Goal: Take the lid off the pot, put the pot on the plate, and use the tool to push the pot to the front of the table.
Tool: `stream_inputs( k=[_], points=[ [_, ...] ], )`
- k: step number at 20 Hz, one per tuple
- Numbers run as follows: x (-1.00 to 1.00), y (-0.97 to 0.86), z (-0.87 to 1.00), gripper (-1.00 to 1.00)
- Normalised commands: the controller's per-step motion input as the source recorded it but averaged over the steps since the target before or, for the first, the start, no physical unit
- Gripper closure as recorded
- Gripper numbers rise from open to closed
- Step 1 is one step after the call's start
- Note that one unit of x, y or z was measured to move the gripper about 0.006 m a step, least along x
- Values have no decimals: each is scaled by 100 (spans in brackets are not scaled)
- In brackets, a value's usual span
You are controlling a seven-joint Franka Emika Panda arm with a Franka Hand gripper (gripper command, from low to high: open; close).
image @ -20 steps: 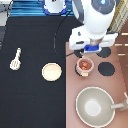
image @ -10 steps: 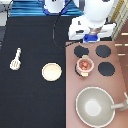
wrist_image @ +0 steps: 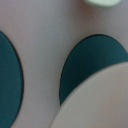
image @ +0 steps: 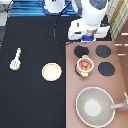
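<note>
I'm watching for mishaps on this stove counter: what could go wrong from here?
The claw sits high over the stove counter, behind the pot, which stands open among the burners.

1. The large pan stands clear of the pot, but a bump is still possible.
2. The plate is small; the pot might land on its rim.

A large flat black bench (image: 35, 100) fills most of the exterior view. At that view's right lies a brownish-pink stove counter (image: 70, 100) with 4 round black burners (image: 103, 51). Along the top runs a blue striped band (image: 27, 9); a pale strip (image: 2, 30) edges the left, and pale slats (image: 120, 15) show at the top right. Light is even and soft. The tool (image: 89, 36) hangs over the counter's top edge, above the burners.
</note>
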Motion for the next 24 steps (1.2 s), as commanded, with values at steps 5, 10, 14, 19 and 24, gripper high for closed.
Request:
stream_inputs(
  k=[5, 10, 14, 19, 24],
  points=[
    [47, -12, -42, 100],
    [8, -15, -43, 100],
    [-12, 0, -16, 100],
    [-31, 13, 7, -100],
    [-6, 16, 17, -100]
  ],
)
